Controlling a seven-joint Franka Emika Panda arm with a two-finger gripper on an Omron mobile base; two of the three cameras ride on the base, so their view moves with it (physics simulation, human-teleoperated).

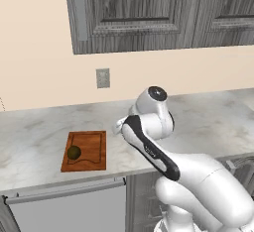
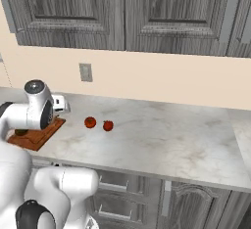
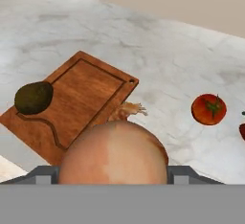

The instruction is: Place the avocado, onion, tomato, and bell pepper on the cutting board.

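onion (image 3: 114,153) bottom centre, clamped between wide-set jaws | likely light, firm, round, papery-slick: hold across its widest part | cutting board (image 3: 91,98) centre-left, avocado (image 3: 33,97) on its left end

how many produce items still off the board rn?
3. The pale peach-pink round onion sits between the gripper's fingers above the reddish-brown wooden cutting board's edge; two red items, and, lie on the counter. The arm may hide more.

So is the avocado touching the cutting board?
Touching. In the hand view the avocado sits on the cutting board, at one corner, with no gap beneath it.
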